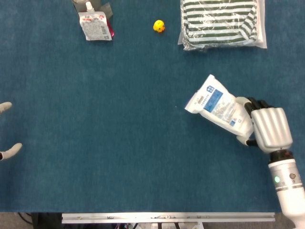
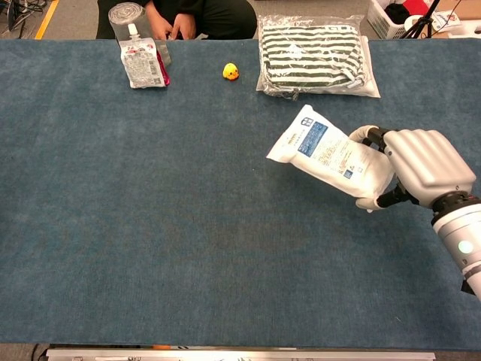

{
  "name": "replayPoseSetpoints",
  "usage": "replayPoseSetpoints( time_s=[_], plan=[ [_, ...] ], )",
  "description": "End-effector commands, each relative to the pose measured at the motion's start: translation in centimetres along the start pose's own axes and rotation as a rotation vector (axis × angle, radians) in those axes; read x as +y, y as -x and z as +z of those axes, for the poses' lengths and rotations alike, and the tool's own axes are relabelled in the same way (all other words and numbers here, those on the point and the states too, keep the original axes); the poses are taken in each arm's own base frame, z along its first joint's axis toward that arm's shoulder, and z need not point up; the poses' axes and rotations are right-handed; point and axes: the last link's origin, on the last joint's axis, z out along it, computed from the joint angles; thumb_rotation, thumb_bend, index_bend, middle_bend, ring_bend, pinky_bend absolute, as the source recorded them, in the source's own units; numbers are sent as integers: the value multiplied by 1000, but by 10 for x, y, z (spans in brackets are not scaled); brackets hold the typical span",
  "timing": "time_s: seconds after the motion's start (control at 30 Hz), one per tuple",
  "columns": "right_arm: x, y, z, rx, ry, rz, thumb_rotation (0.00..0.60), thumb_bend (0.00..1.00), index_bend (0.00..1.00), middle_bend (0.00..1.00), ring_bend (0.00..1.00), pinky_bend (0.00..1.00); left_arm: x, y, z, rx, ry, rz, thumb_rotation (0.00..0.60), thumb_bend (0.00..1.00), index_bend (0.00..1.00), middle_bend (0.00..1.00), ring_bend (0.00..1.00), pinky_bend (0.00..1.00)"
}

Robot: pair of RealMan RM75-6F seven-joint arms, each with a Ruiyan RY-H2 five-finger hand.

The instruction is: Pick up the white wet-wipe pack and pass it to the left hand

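The white wet-wipe pack [image 1: 218,107] [image 2: 325,153] with a blue label hangs tilted above the blue table, its free end pointing up and left. My right hand [image 1: 269,128] [image 2: 425,167] grips the pack's lower right end, fingers wrapped around it. At the far left edge of the head view only the fingertips [image 1: 5,107] of my left hand [image 1: 7,129] show, spread apart with nothing between them. The chest view does not show the left hand.
A spouted pouch [image 1: 96,26] [image 2: 143,63] stands at the back left. A small yellow duck toy [image 1: 159,26] [image 2: 231,71] sits at the back centre. A bagged striped cloth [image 1: 222,23] [image 2: 316,54] lies at the back right. A person [image 2: 192,16] sits behind the table.
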Motion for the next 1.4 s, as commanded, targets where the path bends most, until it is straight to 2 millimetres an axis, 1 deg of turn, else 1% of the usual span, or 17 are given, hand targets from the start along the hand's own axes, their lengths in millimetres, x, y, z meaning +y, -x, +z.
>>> replayPoseSetpoints(
  time_s=[0.03, 0.23, 0.47, 0.63, 0.8, 0.97, 1.17, 1.23, 1.3, 1.4],
  plan=[
    [-4, -8, 7, 39, -42, -41, 600, 0, 302, 446, 523, 601, 3, -2, 4, -1, 14, 0, 600, 127, 207, 270, 228, 435],
    [-15, -21, 16, 110, -117, -92, 600, 0, 302, 450, 528, 601, 15, -8, 18, -12, 54, -51, 600, 127, 207, 269, 228, 436],
    [-29, -37, 26, 173, -198, -132, 600, 0, 302, 455, 533, 601, 42, -14, 39, -48, 121, -160, 600, 127, 224, 281, 234, 439],
    [-40, -47, 33, 213, -253, -154, 600, 0, 302, 457, 535, 601, 66, -17, 56, -130, 183, -285, 600, 126, 229, 287, 240, 439],
    [-51, -59, 39, 258, -293, -159, 600, 0, 302, 463, 542, 602, 90, -20, 75, -230, 206, -435, 600, 126, 228, 287, 241, 439],
    [-58, -65, 44, 283, -321, -166, 600, 0, 302, 464, 544, 601, 107, -23, 87, -309, 211, -567, 595, 126, 218, 287, 242, 439],
    [-65, -69, 46, 297, -342, -161, 600, 0, 306, 464, 544, 602, 124, -23, 99, -412, 176, -714, 501, 126, 207, 282, 240, 436],
    [-67, -70, 46, 304, -348, -152, 600, 0, 316, 464, 544, 602, 129, -21, 104, -456, 159, -757, 436, 117, 200, 263, 228, 424],
    [-70, -71, 47, 310, -354, -146, 600, 0, 318, 464, 544, 603, 133, -19, 109, -491, 149, -787, 390, 107, 193, 246, 219, 411],
    [-72, -72, 48, 315, -360, -139, 600, 0, 319, 464, 544, 603, 138, -14, 116, -527, 143, -797, 365, 99, 181, 227, 211, 389]
  ],
)
